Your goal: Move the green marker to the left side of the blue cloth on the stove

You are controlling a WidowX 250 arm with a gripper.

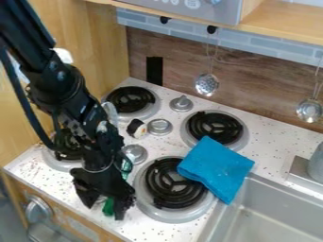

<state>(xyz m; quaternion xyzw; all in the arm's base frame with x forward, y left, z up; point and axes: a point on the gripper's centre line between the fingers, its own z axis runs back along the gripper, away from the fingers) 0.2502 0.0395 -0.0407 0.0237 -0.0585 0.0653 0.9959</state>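
The black gripper (106, 208) hangs over the front left part of the white stove top, left of the front right burner (169, 182). Its two fingers are spread apart and point down. A green thing (109, 206) shows between them, mostly hidden by the gripper; whether they touch it I cannot tell. A blue folded cloth (216, 166) lies across the right edge of that burner, reaching to the sink's corner. Behind the wrist, a small black and white roll-like piece (136, 128) lies among the silver knobs (160, 126).
Two more burners stand at the back, one left (131, 99) and one right (215, 126); the arm partly covers a front left burner (68, 145). A sink (265, 212) is at lower right, with a grey metal object (316, 163) beside it. Metal ladles (207, 84) hang at the back wall.
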